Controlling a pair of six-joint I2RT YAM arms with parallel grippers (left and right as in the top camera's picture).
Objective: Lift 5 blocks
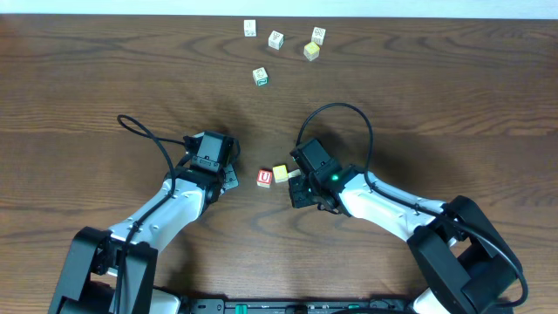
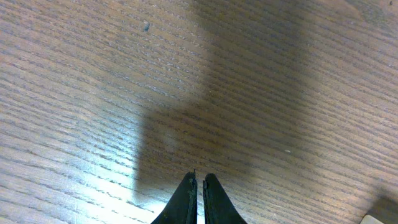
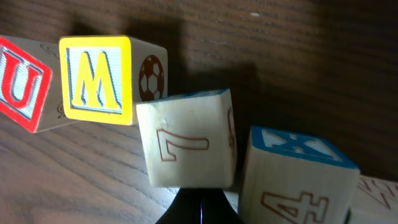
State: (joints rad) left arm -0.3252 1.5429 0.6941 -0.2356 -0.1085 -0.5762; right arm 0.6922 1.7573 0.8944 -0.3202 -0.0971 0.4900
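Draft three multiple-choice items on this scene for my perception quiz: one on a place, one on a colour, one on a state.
1. Where does the red U block lie?
A. right beside the yellow M block
B. alone at the far edge
C. stacked on another block

2. What colour frames the M face?
A. blue
B. yellow
C. green

3. How does the left gripper stand?
A. wide open
B. shut on a block
C. shut, holding nothing

Answers:
1 A: the overhead view shows the two side by side, flat on the wood.
2 B: the right wrist view shows a yellow border around the M.
3 C: in the left wrist view its fingertips meet over the bare table.
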